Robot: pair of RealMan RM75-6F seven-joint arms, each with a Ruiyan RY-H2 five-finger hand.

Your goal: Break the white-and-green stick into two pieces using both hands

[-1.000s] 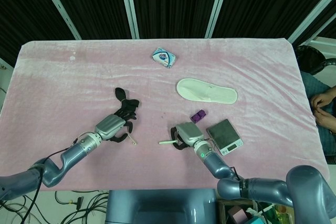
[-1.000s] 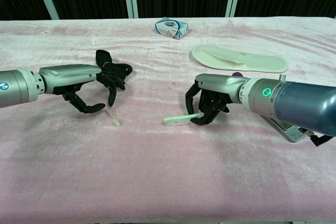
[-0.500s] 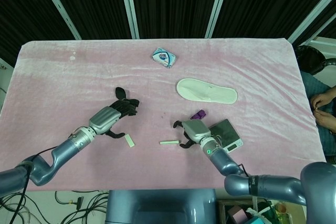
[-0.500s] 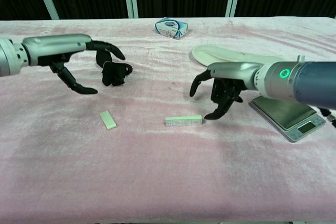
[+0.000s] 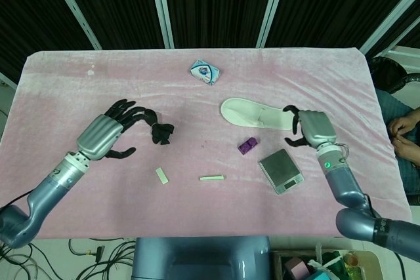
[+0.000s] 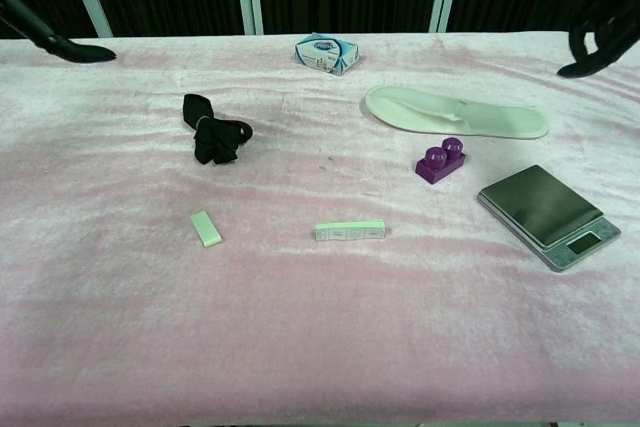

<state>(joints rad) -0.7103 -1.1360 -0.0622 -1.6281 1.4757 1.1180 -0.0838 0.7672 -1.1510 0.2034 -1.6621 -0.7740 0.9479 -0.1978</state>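
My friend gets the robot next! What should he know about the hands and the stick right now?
Left hand: open, holding nothing, raised above the table's left side.
Right hand: fingers loosely curled, holding nothing, up near the white slipper.
Stick: already in two pieces on the pink cloth, apart from each other. Short piece lies left, long piece in the middle.
Done: the break.
Left: nothing, it seems; just rest the arms.

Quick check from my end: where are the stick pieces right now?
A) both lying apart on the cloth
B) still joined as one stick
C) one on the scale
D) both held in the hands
A: the short piece and the long piece lie apart on the cloth, with the left hand and right hand raised clear of them and holding nothing.
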